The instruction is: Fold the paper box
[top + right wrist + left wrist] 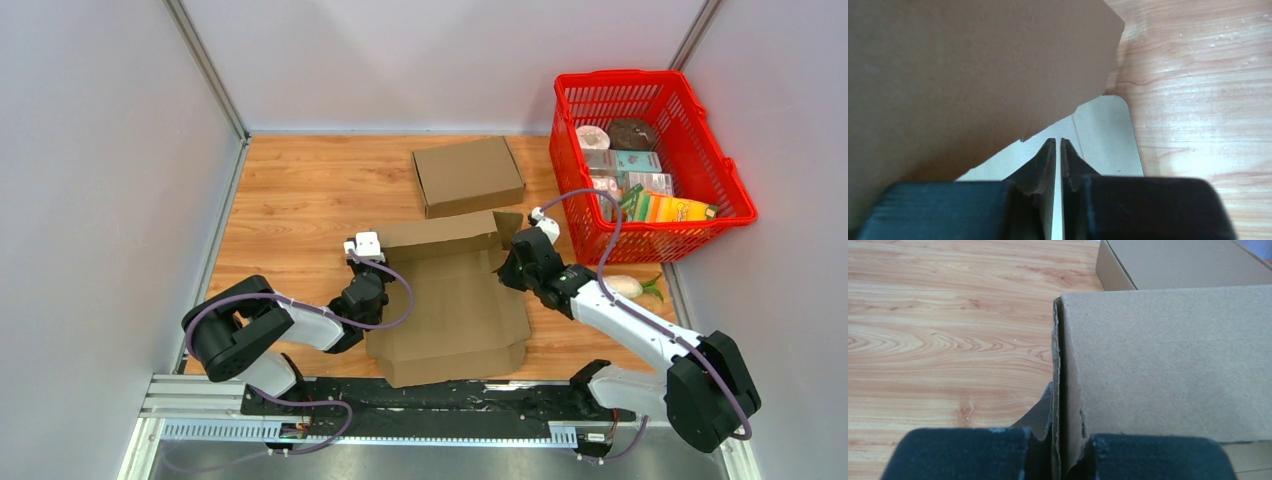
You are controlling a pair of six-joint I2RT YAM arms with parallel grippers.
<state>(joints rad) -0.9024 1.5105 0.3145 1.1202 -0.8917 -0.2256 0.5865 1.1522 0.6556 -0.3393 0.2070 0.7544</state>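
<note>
Paper box [455, 310]: lies unfolded at centre of the top view, on the wooden table [300, 200], rear panel partly raised.

Left gripper [1058, 445]: at the box's left rear corner. In the left wrist view a raised card wall runs edge-on straight down between the two dark fingers [958, 455], which are clenched on it.

Right gripper [1058, 150]: at the box's right edge, beside an upright flap. Jaws drawn together, only a pale sliver between them (whether any card is nipped there, cannot tell). A flat flap lies just beyond the tips.

Upper centre: a second closed cardboard box [468, 175], unmarked. Upper right: red basket [735, 200] of packaged goods, print too small to read.
</note>
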